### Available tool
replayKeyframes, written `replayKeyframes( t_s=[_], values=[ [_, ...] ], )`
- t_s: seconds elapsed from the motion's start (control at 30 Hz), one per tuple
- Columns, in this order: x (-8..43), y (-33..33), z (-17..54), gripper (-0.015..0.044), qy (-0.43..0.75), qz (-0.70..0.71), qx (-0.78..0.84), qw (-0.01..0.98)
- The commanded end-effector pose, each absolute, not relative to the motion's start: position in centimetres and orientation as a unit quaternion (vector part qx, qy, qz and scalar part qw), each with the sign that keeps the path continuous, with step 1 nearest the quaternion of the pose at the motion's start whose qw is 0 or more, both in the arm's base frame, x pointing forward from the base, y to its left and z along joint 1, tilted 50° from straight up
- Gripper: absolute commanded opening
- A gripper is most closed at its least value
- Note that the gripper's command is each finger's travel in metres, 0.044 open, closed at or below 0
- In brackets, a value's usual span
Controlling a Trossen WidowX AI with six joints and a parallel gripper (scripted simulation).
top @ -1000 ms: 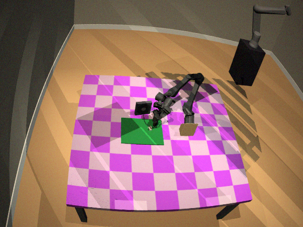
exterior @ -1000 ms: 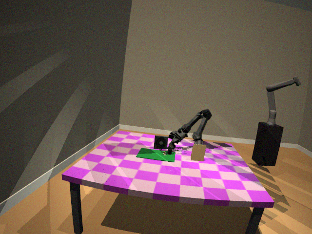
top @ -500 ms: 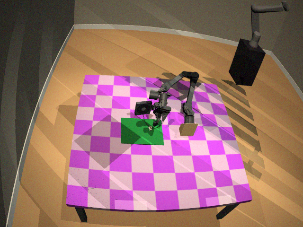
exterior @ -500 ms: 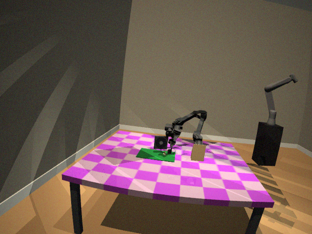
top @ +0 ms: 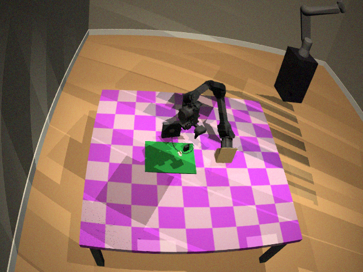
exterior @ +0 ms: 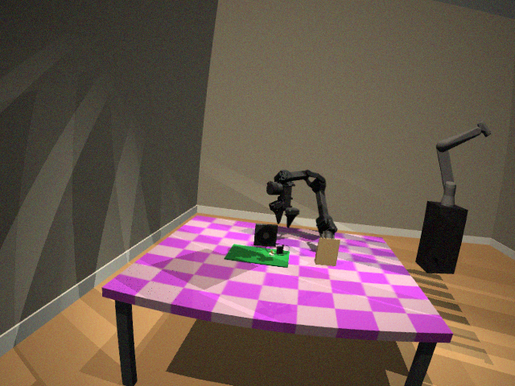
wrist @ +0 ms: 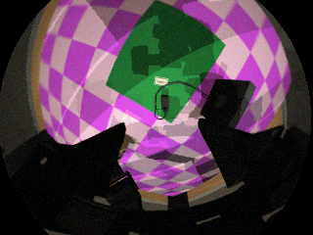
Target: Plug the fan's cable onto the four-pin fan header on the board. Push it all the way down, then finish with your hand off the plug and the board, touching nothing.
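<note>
- Plug (top: 185,147), a small black block on the end of the fan's thin dark cable, stands on the flat green circuit board (top: 164,164) near its back right corner; just beside it, toward the board's middle, sits a small pale header (top: 179,153). The plug appears to rest next to the header rather than on it, though at this size I cannot tell for sure, so whether it is seated is unclear.
- Black parallel-jaw gripper (exterior: 285,218) hangs well above the board's back edge, pointed fingertips (exterior: 291,216) aimed down, jaws spread nearly to their full width with nothing between them. That height and openness suit the task's requirement to finish touching neither plug nor board.
- In the wrist view the two dark fingers frame the board from above, with the plug and a loop of cable (wrist: 190,88) lying between them and far below.
- Square black fan (top: 169,130) stands upright just behind the board's back edge, close enough for its short cable to reach the header.
- Tan cardboard-coloured block (top: 225,154) stands to the right of the board, at the foot of the arm (top: 222,117).
- Pink-and-white chequered table (top: 234,211) carries the board and everything else.
</note>
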State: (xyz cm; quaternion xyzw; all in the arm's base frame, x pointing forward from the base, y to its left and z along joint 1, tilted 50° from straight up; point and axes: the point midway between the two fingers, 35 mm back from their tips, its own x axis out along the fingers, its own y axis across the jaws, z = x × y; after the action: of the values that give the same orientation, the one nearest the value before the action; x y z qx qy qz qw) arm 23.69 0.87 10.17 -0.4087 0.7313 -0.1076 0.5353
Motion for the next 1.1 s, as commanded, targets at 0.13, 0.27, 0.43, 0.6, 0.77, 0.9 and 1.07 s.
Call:
replayKeyframes(
  t_s=[0.13,0.27,0.43,0.6,0.77,0.9,1.07],
  values=[
    [24.3,1.0,10.8,0.044,0.718,-0.123,-0.437,0.527],
    [24.5,-1.3,8.7,0.044,0.718,-0.12,-0.436,0.529],
    [23.8,-5.9,5.0,0.044,0.717,-0.123,-0.437,0.528],
    [23.6,-6.5,4.6,0.044,0.718,-0.125,-0.438,0.527],
    [23.6,-6.8,4.3,0.044,0.718,-0.124,-0.438,0.527],
    [23.6,-7.3,3.8,0.044,0.717,-0.124,-0.438,0.528],
    [23.6,-7.9,3.3,0.044,0.717,-0.124,-0.438,0.528]
  ],
)
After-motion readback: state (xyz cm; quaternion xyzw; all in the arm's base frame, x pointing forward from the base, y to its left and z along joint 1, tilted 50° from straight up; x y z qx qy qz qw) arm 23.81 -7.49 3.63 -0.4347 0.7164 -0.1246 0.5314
